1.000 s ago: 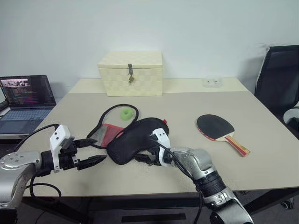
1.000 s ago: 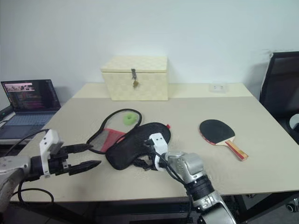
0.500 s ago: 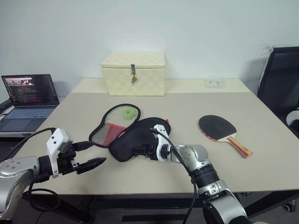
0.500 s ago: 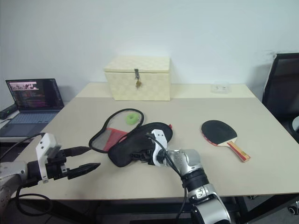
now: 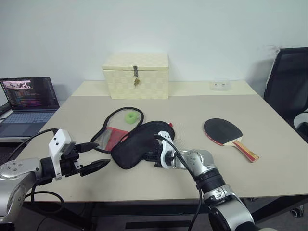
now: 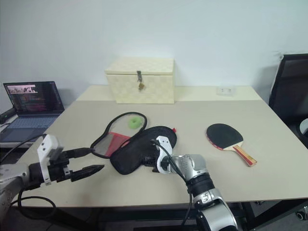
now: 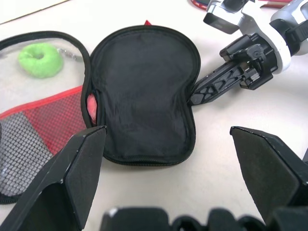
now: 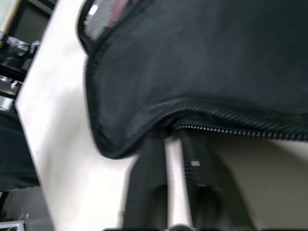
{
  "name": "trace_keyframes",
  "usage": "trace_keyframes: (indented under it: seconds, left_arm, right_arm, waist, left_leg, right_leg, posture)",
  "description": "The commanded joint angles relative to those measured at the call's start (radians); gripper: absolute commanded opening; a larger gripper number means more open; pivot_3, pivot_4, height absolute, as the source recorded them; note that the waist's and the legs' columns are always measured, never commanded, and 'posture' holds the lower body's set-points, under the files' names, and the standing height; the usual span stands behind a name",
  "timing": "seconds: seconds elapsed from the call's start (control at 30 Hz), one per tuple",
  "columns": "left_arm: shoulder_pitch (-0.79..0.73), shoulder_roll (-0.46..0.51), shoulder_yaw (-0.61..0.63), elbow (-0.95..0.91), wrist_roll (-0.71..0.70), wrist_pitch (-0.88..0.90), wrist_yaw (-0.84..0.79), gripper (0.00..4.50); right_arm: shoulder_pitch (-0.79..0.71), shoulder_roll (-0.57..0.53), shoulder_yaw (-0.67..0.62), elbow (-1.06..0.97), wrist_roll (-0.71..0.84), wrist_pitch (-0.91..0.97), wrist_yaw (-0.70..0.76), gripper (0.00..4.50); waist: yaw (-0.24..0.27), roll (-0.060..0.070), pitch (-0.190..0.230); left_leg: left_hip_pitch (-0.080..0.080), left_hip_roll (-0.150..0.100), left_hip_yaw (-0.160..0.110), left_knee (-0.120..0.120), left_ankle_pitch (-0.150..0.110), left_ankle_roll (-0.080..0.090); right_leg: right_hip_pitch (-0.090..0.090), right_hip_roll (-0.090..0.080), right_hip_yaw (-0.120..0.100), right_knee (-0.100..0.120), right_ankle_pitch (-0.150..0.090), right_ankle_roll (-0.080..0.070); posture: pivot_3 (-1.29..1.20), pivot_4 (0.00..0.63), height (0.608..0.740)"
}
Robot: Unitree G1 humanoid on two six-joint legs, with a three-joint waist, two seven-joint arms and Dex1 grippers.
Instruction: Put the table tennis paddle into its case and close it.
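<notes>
1 woven box (image 5: 135, 75), 1 laptop (image 5: 27, 100) behind case (image 5: 139, 143).

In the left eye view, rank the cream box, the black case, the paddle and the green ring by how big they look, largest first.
1. cream box, though it stands farthest back
2. black case, a close second; it lies nearer the camera, so the order is unsure
3. paddle
4. green ring, clearly smallest
</notes>
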Motion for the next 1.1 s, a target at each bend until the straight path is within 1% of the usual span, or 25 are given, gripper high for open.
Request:
trace_keyframes:
  seconds: [0.03, 0.23, 0.37, 0.63, 0.77, 0.9, 0.97, 1.1]
  left_arm:
    - [-0.007, 0.000, 0.009, -0.012, -0.003, -0.010, 0.001, 4.50]
    - [-0.002, -0.003, 0.009, -0.014, -0.001, -0.012, 0.001, 4.50]
    - [-0.008, -0.007, 0.001, -0.020, -0.003, -0.010, 0.001, 4.50]
    - [-0.064, -0.017, -0.059, -0.023, -0.004, -0.017, -0.014, 4.50]
    - [-0.113, -0.028, -0.107, -0.025, -0.005, -0.016, -0.023, 4.50]
    - [-0.163, -0.039, -0.154, -0.017, 0.001, -0.017, -0.033, 4.50]
    - [-0.202, -0.054, -0.194, -0.009, 0.008, -0.019, -0.040, 4.50]
    - [-0.245, -0.070, -0.235, 0.008, 0.020, -0.025, -0.049, 4.50]
  right_arm:
    - [-0.077, 0.172, -0.014, 0.016, 0.026, -0.013, -0.017, 0.04]
    - [-0.081, 0.141, -0.029, 0.013, 0.047, -0.010, -0.028, 0.04]
    - [-0.056, 0.072, -0.042, -0.053, 0.069, 0.046, -0.020, 0.04]
    - [0.043, -0.161, -0.058, -0.280, 0.085, 0.265, 0.048, 0.04]
    - [0.067, -0.247, -0.060, -0.360, 0.102, 0.338, 0.082, 0.04]
    - [0.064, -0.336, -0.038, -0.381, 0.091, 0.355, 0.140, 0.04]
    - [0.046, -0.430, -0.015, -0.353, 0.063, 0.329, 0.200, 0.04]
    - [0.004, -0.551, 0.039, -0.284, 0.013, 0.263, 0.298, 0.04]
  waist:
    - [0.000, 0.000, 0.000]
    - [0.000, 0.000, 0.000]
    - [0.000, 0.000, 0.000]
    - [0.009, 0.000, 0.000]
    - [0.010, 0.000, 0.000]
    - [0.001, 0.000, 0.000]
    - [0.001, 0.001, 0.001]
    - [0.004, 0.000, 0.001]
  left_leg:
    - [0.000, 0.000, 0.000, 0.000, 0.000, 0.000]
    - [0.000, 0.000, 0.000, 0.000, 0.000, 0.000]
    - [0.000, 0.000, 0.000, 0.000, 0.000, 0.000]
    - [-0.002, 0.000, -0.001, -0.001, 0.000, 0.000]
    - [-0.002, -0.001, -0.001, -0.001, 0.000, 0.000]
    - [-0.002, 0.000, 0.001, -0.001, 0.000, 0.000]
    - [-0.002, 0.000, 0.001, -0.001, 0.000, 0.000]
    - [-0.004, -0.002, 0.003, 0.000, 0.000, 0.000]
  right_leg:
    - [0.000, 0.000, 0.000, 0.000, 0.000, 0.000]
    - [0.000, 0.000, 0.000, 0.000, 0.000, 0.000]
    - [0.000, 0.000, 0.000, 0.000, 0.000, 0.000]
    - [-0.001, 0.000, 0.000, -0.001, 0.000, 0.000]
    - [-0.001, 0.000, 0.000, -0.001, 0.000, 0.000]
    - [-0.002, 0.000, 0.000, -0.001, 0.000, 0.000]
    - [-0.002, 0.001, 0.000, -0.001, 0.000, 0.000]
    - [-0.002, 0.001, 0.000, -0.002, 0.000, 0.000]
  posture:
    - [0.00, 0.150, 0.740]
    - [0.00, 0.150, 0.740]
    - [0.00, 0.150, 0.740]
    - [0.00, 0.150, 0.740]
    - [0.00, 0.150, 0.740]
    - [0.00, 0.150, 0.740]
    - [0.00, 0.150, 0.740]
    - [0.00, 0.150, 0.740]
